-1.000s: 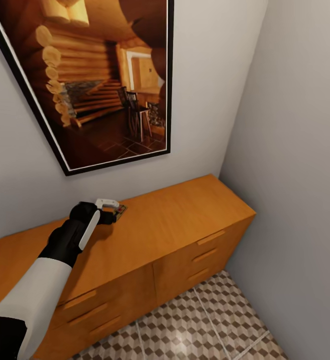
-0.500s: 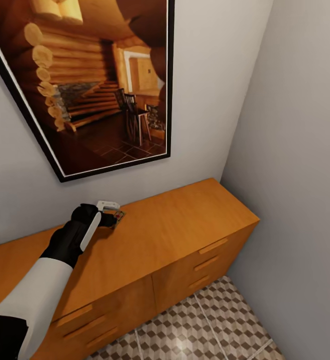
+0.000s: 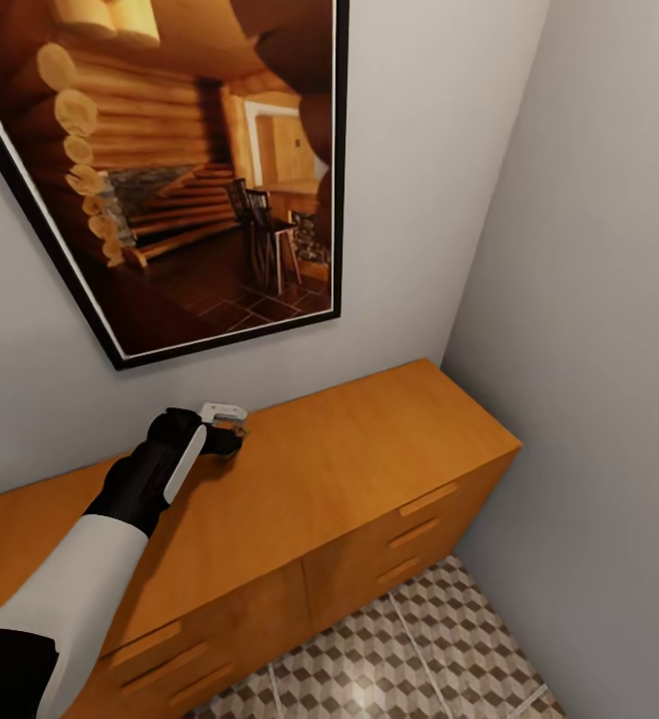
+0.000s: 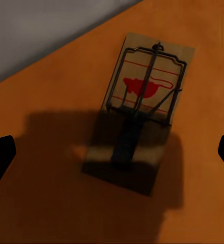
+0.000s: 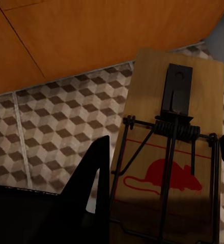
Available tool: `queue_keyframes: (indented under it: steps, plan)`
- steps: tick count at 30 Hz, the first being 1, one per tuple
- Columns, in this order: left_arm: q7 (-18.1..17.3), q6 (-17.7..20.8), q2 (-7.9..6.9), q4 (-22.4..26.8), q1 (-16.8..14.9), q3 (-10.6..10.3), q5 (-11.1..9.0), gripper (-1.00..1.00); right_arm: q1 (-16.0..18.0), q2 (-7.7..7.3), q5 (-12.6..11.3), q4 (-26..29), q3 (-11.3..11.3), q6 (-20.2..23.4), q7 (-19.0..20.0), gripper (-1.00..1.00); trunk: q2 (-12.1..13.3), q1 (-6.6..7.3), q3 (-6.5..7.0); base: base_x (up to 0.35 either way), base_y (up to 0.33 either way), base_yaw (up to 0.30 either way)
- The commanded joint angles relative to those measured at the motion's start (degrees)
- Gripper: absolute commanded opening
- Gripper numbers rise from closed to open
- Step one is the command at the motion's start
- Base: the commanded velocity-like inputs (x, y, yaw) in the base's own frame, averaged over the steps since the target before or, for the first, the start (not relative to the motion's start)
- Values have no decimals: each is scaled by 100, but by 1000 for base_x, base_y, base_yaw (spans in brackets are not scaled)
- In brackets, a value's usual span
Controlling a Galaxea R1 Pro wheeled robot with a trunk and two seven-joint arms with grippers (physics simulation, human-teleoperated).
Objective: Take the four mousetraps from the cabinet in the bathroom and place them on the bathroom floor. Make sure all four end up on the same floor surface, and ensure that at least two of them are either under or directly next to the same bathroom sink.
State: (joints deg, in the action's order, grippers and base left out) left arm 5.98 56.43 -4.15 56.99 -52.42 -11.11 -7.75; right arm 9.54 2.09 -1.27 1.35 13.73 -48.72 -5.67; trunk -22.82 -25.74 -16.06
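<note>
Left tool (image 3: 232, 431) is hovering spread wide over a mousetrap (image 4: 142, 109) lying flat on the cabinet (image 3: 349, 449) top — untouched. Right tool (image 5: 158, 168) is clenching a second mousetrap (image 5: 170, 152) above the bathroom floor (image 5: 46, 127).

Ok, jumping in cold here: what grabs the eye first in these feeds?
The big framed log-cabin picture on the wall above the cabinet. Below it, the left gripper hangs open over a mousetrap lying flat on the cabinet top. The right gripper holds another mousetrap above the bathroom floor.
</note>
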Motion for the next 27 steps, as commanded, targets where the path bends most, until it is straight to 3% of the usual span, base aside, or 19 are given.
queue_keyframes:
  steps: [1, 15, 27]
  plan:
    - [50, 19, -10, 5, -5, -22, -60, 100, 4, 2, -22, -4, 51, -15, -30, -100, -10, -4, -10, 123, 0, 0]
    - [19, 17, -33, -20, -5, -23, -60, 100, 4, 2, -22, -8, 51, -15, -30, -100, -10, -4, -10, 65, 0, 0]
    - [-481, -43, -135, -228, -5, -23, -63, 100, 4, 2, -22, -7, 51, -16, -30, -100, -10, -4, -10, 0, 0, 0]
